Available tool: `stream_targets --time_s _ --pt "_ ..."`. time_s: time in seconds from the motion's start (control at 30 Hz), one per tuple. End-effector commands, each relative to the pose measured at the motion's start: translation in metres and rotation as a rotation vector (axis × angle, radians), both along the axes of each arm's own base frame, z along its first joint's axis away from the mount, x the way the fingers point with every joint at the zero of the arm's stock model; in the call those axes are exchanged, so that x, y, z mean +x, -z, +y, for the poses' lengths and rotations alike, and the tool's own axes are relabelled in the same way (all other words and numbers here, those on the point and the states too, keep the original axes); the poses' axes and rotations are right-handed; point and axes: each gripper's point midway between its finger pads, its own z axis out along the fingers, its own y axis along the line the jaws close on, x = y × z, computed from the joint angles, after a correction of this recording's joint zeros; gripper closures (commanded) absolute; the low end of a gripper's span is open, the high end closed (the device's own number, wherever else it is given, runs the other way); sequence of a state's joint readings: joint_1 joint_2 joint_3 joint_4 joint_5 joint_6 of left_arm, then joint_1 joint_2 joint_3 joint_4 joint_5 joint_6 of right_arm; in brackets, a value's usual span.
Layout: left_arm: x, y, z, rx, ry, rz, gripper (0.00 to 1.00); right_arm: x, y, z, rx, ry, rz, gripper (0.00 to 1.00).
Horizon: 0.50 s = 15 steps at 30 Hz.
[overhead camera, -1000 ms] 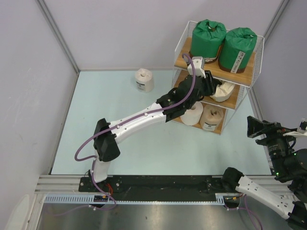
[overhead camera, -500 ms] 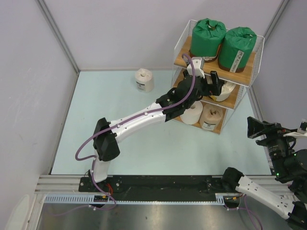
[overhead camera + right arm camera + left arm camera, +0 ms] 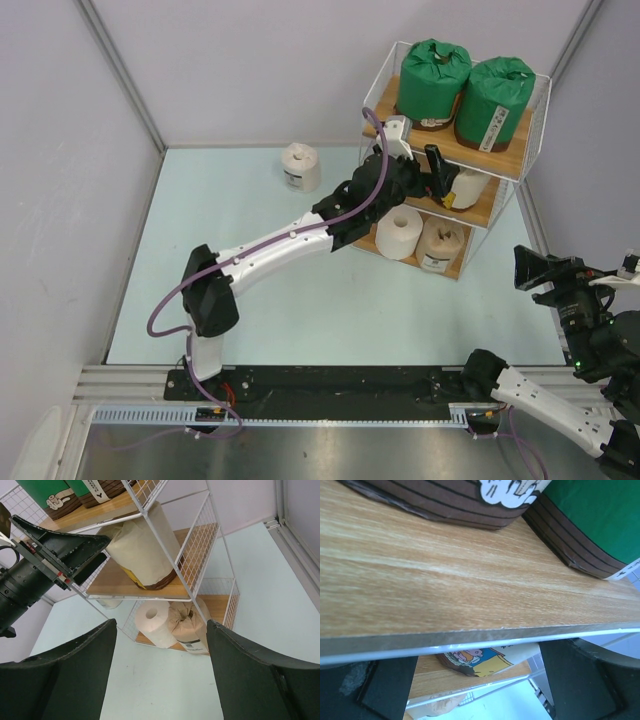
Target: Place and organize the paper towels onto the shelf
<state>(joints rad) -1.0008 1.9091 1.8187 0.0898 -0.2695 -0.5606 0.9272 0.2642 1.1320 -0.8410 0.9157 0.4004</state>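
Observation:
The shelf (image 3: 503, 163) stands at the back right. Two green paper towels (image 3: 432, 78) (image 3: 495, 100) sit on its top board. A cream roll (image 3: 470, 187) is on the middle board, and a bare white roll (image 3: 400, 233) and a tan roll (image 3: 443, 243) on the bottom board. A white-wrapped labelled roll (image 3: 301, 167) stands on the floor, left of the shelf. My left gripper (image 3: 438, 183) is open at the front edge of the middle tier, just clear of the cream roll (image 3: 485, 657). My right gripper (image 3: 160, 670) is open and empty, well away from the shelf.
The shelf's white wire side panels (image 3: 197, 545) enclose the tiers. Grey walls close in the pale blue floor (image 3: 250, 200); the right wall runs just behind the shelf. The left arm (image 3: 290, 240) stretches diagonally across the floor to the shelf.
My left gripper has opened, let go of the cream roll on the middle board and barely moved. The right arm has not moved.

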Motion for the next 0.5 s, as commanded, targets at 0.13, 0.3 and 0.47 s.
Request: stream_targets --time_s 0.13,0.3,0.47 --pt "-0.03 -0.095 0.025 -0.191 0.077 -0.116 0.0 -0.005 -0.003 -0.009 0.03 0.02 -0.008 0.23" --pt "-0.061 -0.102 0.036 -0.166 0.181 -0.139 0.0 -0.005 -0.001 -0.013 0.031 0.039 -0.002 0.23" --pt "-0.102 -0.083 0.052 -0.113 0.305 -0.173 0.0 -0.003 -0.002 -0.013 0.025 0.045 -0.012 0.21"
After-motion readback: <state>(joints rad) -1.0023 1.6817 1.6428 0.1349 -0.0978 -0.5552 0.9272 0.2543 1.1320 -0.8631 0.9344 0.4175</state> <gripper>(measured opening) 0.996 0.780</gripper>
